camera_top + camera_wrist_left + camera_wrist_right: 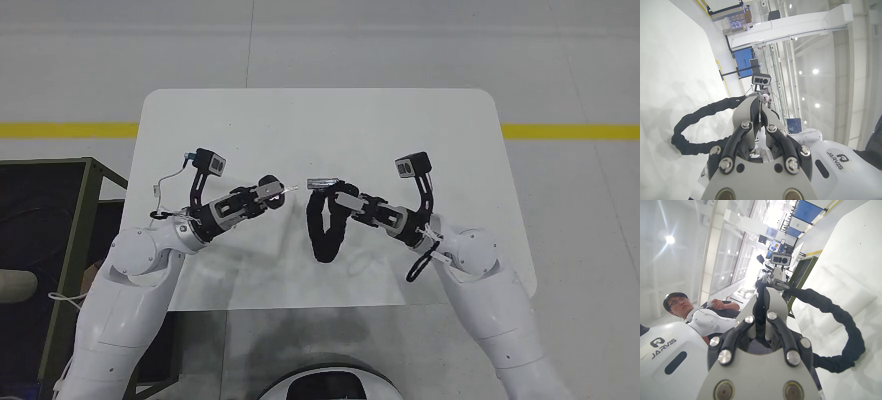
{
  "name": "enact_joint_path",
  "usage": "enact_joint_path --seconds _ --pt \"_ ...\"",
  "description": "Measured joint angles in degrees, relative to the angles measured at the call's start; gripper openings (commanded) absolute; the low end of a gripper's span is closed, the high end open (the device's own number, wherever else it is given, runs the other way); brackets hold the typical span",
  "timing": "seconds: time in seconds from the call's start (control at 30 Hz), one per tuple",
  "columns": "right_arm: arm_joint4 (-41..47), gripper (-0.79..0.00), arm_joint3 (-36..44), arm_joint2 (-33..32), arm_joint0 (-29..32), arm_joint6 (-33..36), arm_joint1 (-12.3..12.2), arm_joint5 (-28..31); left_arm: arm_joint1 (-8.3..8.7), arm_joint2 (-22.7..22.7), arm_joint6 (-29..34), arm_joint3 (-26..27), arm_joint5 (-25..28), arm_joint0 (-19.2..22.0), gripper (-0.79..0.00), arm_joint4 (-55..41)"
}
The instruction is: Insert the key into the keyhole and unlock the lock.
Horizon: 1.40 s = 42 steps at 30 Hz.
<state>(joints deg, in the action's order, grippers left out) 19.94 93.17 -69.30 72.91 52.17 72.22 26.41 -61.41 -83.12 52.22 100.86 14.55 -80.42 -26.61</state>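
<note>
- Black fabric-sleeved cable loop (pixel 322 235) hangs below the lock (pixel 322 184) in the top view. Both are held above the middle of the table (pixel 200 120), well in from every edge.
- Same view: the right gripper (pixel 345 198) carries the lock. The left gripper (pixel 275 192) holds the key (pixel 288 189), tip towards the lock body, with a small gap between. Key not yet inserted.
- Left wrist view: the left gripper (pixel 759 108) has its fingers pressed together, pinching the key (pixel 759 121), which shows edge-on. The keyhole (pixel 764 98) faces back just past the key tip. How the slot is turned against the blade is too small to tell.
- Right wrist view: the right gripper (pixel 762 294) is clamped on the sleeved lock body (pixel 760 313), with the metal cylinder (pixel 765 279) just past the fingertips. The cable loop (pixel 853 336) swings out to one side, clear of the table.
- Judgement, step in hand: line up and insert.
- Hold the lock arm steady and move only the key arm along the blade's own axis.
- Match the blade's plane to the slot before pushing.
- Push gently, since a thin flat key may pivot in the pinch. If it jams, back off and re-roll rather than force it.
- Turn only once the key is fully seated.
</note>
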Motion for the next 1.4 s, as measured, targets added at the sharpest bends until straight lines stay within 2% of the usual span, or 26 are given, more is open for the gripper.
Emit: enact_joint_path --seconds 0.23,0.33,0.47,0.57,0.63,0.7,0.8,0.87,0.97,1.07,1.1,1.17,1.2,1.3,1.4 --pt "-0.95 -0.785 1.29 -0.48 0.81 -0.69 -0.16 -0.45 -0.01 -0.03 0.19 -0.05 -0.15 -0.07 -0.785 -0.24" --pt "-2.84 -0.785 2.94 -1.71 1.44 -1.18 -0.48 -1.18 -0.05 -1.64 -4.41 0.22 0.91 -0.53 -0.785 2.07" --pt "-3.34 -0.785 3.81 -2.75 1.77 -1.40 -0.76 -1.89 -0.52 -3.84 -16.32 0.72 9.58 -0.88 -0.785 8.87" --pt "-2.88 -0.785 4.24 -2.84 1.86 -1.37 -0.84 -2.35 -1.04 -4.00 -27.40 0.81 19.32 -1.52 -0.785 22.93" --pt "-2.78 -0.785 4.30 -2.86 1.82 -1.31 -0.86 -2.34 -1.14 -3.65 -31.83 0.74 22.40 -1.67 -0.785 34.40" --pt "-2.79 -0.785 4.30 -2.86 1.82 -1.31 -0.85 -2.32 -1.13 -3.66 -30.96 0.73 21.38 -1.66 -0.785 40.18" --pt "-2.82 -0.785 4.51 -2.84 2.09 -1.61 -0.86 -2.48 -0.99 -4.26 -29.53 1.09 20.76 -1.52 -0.785 38.89" --pt "-3.17 -0.785 5.29 -2.92 2.87 -2.65 -0.90 -3.19 -0.97 -6.70 -30.37 2.96 20.69 -1.22 -0.785 38.82" --pt "-3.35 -0.785 6.32 -3.14 3.44 -3.88 -0.99 -4.00 -1.67 -8.30 -40.73 2.95 18.07 -1.13 -0.785 48.56" --pt "-3.08 -0.785 6.95 -3.19 3.79 -4.43 -1.04 -4.35 -2.27 -9.31 -57.60 3.69 14.75 0.81 -0.785 64.90" --pt "-3.17 -0.785 7.14 -3.19 3.91 -4.53 -1.07 -4.59 -2.61 -9.16 -65.31 3.62 13.42 1.23 -0.785 70.82" --pt "-3.51 -0.785 7.44 -3.18 4.04 -4.71 -1.11 -4.94 -2.94 -7.99 -76.05 2.15 10.41 1.66 -0.785 80.58" --pt "-3.63 -0.785 7.59 -3.18 4.14 -4.95 -1.13 -5.02 -3.14 -6.68 -82.02 0.87 7.81 1.96 -0.785 87.51" --pt "-3.67 -0.785 7.85 -3.10 4.38 -5.37 -1.16 -5.01 -3.23 -3.91 -93.63 -0.84 0.35 3.10 -0.785 106.25" --pt "-3.78 -0.785 7.94 -3.06 4.48 -5.77 -1.19 -4.96 -3.08 -2.07 -102.63 -2.44 -8.88 3.22 -0.785 124.92"
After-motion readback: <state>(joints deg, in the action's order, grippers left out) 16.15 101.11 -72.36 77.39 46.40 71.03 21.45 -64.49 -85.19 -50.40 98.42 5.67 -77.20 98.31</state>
